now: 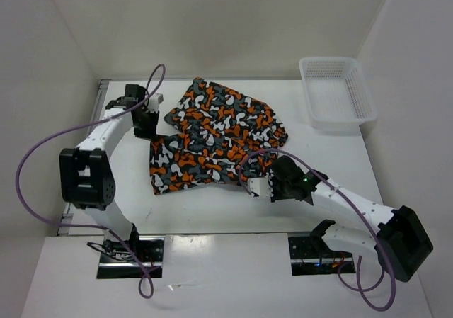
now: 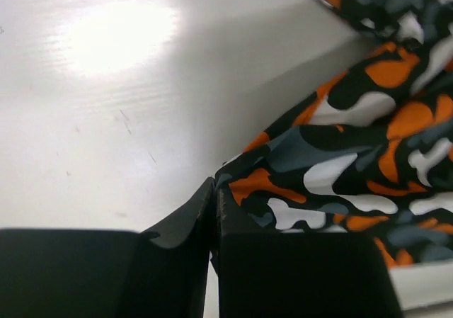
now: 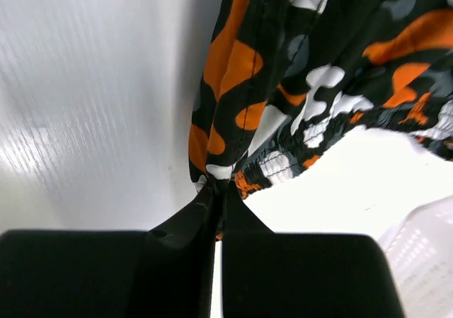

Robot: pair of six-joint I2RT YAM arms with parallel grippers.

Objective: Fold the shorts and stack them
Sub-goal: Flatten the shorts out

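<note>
Nearest the bases, I see the right gripper (image 3: 219, 190) pressed together on the near right edge of the shorts (image 1: 219, 134), gathered hem nipped between its tips. Further out on the left, the left gripper (image 2: 214, 187) is likewise closed, pinching a corner of the camouflage fabric low over the white table (image 1: 212, 215). The shorts lie rumpled mid-table between both arms, and a white mesh basket (image 1: 336, 91) sits well apart at the far right.
</note>
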